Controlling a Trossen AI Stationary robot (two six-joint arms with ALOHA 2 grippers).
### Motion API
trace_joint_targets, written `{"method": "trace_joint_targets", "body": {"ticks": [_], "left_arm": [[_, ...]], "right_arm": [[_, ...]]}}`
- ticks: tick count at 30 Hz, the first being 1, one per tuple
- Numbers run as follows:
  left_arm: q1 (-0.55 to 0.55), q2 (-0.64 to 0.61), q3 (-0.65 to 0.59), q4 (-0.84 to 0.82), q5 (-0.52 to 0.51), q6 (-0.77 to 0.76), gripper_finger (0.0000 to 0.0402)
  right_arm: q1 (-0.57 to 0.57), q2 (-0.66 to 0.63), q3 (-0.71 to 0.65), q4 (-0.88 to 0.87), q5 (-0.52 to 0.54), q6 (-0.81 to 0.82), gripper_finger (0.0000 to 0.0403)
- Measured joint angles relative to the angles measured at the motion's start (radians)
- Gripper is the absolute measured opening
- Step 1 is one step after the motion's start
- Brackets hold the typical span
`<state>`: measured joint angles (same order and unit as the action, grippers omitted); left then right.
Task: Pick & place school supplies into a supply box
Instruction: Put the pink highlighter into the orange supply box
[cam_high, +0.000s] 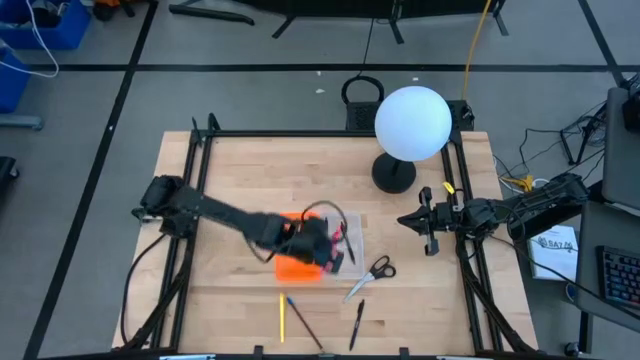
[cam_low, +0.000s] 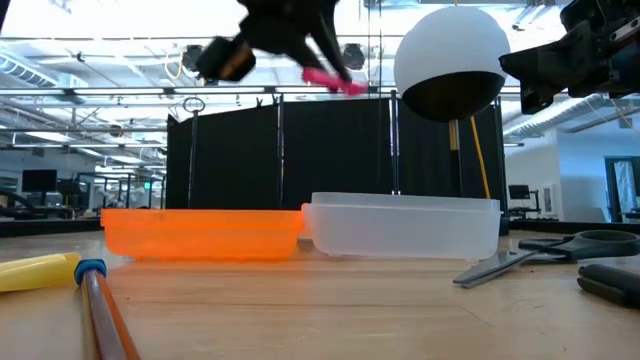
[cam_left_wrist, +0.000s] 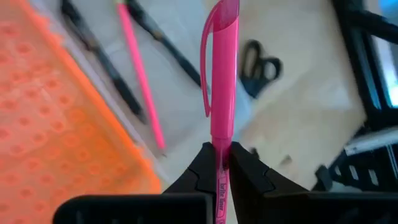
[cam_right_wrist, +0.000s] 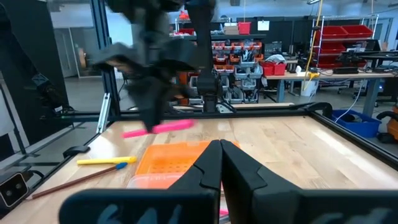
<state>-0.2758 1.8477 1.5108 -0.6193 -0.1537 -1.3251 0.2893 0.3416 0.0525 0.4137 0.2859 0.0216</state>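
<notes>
My left gripper (cam_high: 330, 248) hangs above the supply box, shut on a pink pen (cam_left_wrist: 222, 68). The box is a clear tray (cam_low: 405, 226) joined to an orange perforated lid (cam_low: 200, 232); both rest flat on the table. A pink pencil (cam_left_wrist: 142, 87) and two dark pens (cam_left_wrist: 99, 59) lie in the tray. The scissors (cam_high: 372, 275) lie on the table right of the box. Near the front edge lie a yellow highlighter (cam_high: 282, 318), a brown pencil (cam_high: 305, 325) and a dark pen (cam_high: 357, 325). My right gripper (cam_right_wrist: 219, 163) waits shut at the table's right edge. My left gripper pinches the pink pen's barrel (cam_left_wrist: 221, 148) between its two fingers, toward the end away from the cap. The pen runs along the fingers, and its capped end with the clip (cam_left_wrist: 217, 25) sticks out past the fingertips. It slants down, lifted clear above the box (cam_low: 335, 80).
A lamp with a white globe (cam_high: 412, 122) stands at the table's far right. Black frame rails (cam_high: 195, 170) run along the table's sides. Bare wood lies between the box and the right rail.
</notes>
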Motion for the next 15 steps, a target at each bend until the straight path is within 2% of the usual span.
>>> {"method": "trace_joint_targets", "body": {"ticks": [8, 15], "left_arm": [[0.141, 0.020, 0.002, -0.006, 0.056, 0.000, 0.0023], [0.173, 0.174, 0.000, 0.130, 0.182, -0.065, 0.0023]], "right_arm": [[0.000, 0.000, 0.000, -0.030, 0.002, -0.034, 0.0000], [0.000, 0.000, 0.000, -0.033, 0.003, -0.071, 0.0000]]}}
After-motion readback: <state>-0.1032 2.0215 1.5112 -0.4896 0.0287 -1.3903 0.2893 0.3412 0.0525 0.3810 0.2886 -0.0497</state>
